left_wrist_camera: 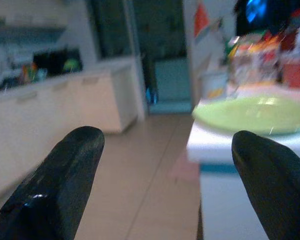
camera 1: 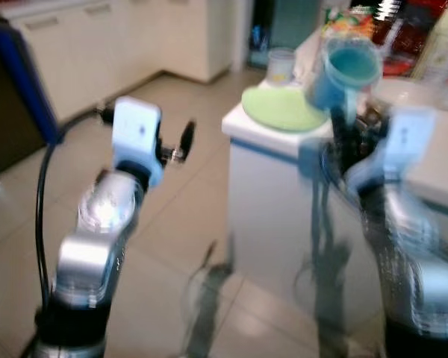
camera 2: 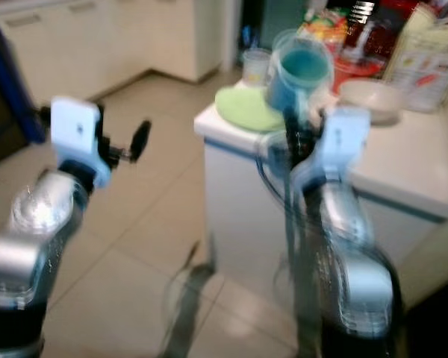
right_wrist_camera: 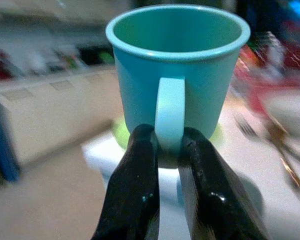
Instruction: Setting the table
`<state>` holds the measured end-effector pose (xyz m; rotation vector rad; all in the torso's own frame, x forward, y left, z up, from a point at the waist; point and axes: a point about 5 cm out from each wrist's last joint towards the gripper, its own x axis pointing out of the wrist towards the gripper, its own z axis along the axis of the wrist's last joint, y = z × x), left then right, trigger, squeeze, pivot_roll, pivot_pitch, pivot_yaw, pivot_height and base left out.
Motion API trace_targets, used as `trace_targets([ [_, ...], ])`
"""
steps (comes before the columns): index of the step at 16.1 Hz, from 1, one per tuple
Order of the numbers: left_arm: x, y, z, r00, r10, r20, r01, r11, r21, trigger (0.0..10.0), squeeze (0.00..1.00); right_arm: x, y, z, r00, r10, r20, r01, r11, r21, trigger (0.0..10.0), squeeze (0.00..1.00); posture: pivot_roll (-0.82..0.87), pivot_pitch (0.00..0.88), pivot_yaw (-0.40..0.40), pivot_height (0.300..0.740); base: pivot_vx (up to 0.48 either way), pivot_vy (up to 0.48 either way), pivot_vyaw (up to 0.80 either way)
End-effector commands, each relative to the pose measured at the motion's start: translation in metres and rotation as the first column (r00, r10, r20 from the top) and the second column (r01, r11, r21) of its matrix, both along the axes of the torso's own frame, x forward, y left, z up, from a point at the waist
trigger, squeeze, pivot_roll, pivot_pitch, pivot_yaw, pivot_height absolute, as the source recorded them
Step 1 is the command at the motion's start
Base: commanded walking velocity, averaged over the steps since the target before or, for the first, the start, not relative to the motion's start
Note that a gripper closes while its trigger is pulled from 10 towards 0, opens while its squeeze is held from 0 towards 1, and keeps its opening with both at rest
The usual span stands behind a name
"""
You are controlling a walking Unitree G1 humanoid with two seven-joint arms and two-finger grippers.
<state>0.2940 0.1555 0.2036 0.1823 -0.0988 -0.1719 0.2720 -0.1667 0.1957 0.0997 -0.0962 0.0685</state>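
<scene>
The right gripper [right_wrist_camera: 167,150] has its 2 black fingers [right_wrist_camera: 135,190] pinched on the handle of a teal mug [right_wrist_camera: 177,75], which stands upright in the air with its mouth up. In the right wrist view the inside of the mug looks bare. In the left eye view the mug [camera 1: 347,71] sits in the upper right of the frame, above the near corner of a white table [camera 1: 284,194].

A light green plate [camera 1: 282,108] lies flat on that corner of the table, just left of and below the mug in the picture; nothing rests on it. Behind the plate, toward the top of the frame, stands a small pale cup [camera 1: 281,66], its contents too blurred to judge. In the right eye view a whitish bowl [camera 2: 369,98] sits on the table to the right of the mug, with red and white packages [camera 2: 425,52] behind it at the upper right; their printing is too blurred to read. In the right wrist view, cutlery [right_wrist_camera: 280,150] lies on the table at the right edge.

The left gripper [left_wrist_camera: 167,165] is held over the tiled floor [camera 1: 172,224] at the left of the frame, its 2 fingers [left_wrist_camera: 65,175] spread wide apart and holding nothing, with the plate [left_wrist_camera: 255,114] ahead of it.
</scene>
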Motion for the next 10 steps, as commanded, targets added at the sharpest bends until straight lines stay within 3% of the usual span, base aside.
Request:
trace_targets([
  [1, 0.001, 0.003, -0.003, 1.000, 0.021, -0.003, -0.021, 1.000, 0.015, 10.0, 0.00, 0.001, -0.002, 0.002, 1.000, -0.021, 0.015, 0.021, 1.000, -0.014, 10.0, 0.00, 0.02, 0.000, -0.003, 0.740, 0.000, 0.000, -0.63],
  [4, -0.002, 0.009, -0.008, 0.999, 0.035, -0.011, -0.034, 0.999, 0.022, 10.0, 0.00, -0.002, 0.003, -0.005, 0.999, -0.034, -0.015, 0.034, 0.999, 0.011, 10.0, 0.00, 0.02, 0.000, -0.002, 0.740, 0.000, -0.097, -0.69],
  [6, -0.001, 0.000, -0.013, 0.999, 0.033, -0.014, -0.033, 0.999, 0.033, 10.0, 0.00, -0.004, 0.006, -0.017, 0.998, -0.039, -0.058, 0.041, 0.999, 0.032, 10.0, 0.00, 0.04, 0.000, -0.022, 0.740, 0.000, -0.461, 0.00],
  [7, 0.002, 0.002, -0.012, 0.998, 0.067, -0.012, -0.067, 0.998, -0.001, 10.0, 0.00, -0.002, 0.010, -0.022, 0.997, -0.009, -0.076, 0.009, 1.000, 0.009, 10.0, 0.00, 0.01, 0.000, 0.004, 0.740, 0.000, -0.461, 0.00],
  [10, 0.010, -0.004, -0.010, 0.998, 0.066, -0.002, -0.066, 0.998, -0.007, 10.0, 0.00, 0.000, -0.001, -0.035, 0.987, -0.074, -0.140, 0.076, 0.997, 0.008, 10.0, 0.00, 0.01, 0.000, 0.007, 0.740, 0.000, -0.463, 0.00],
])
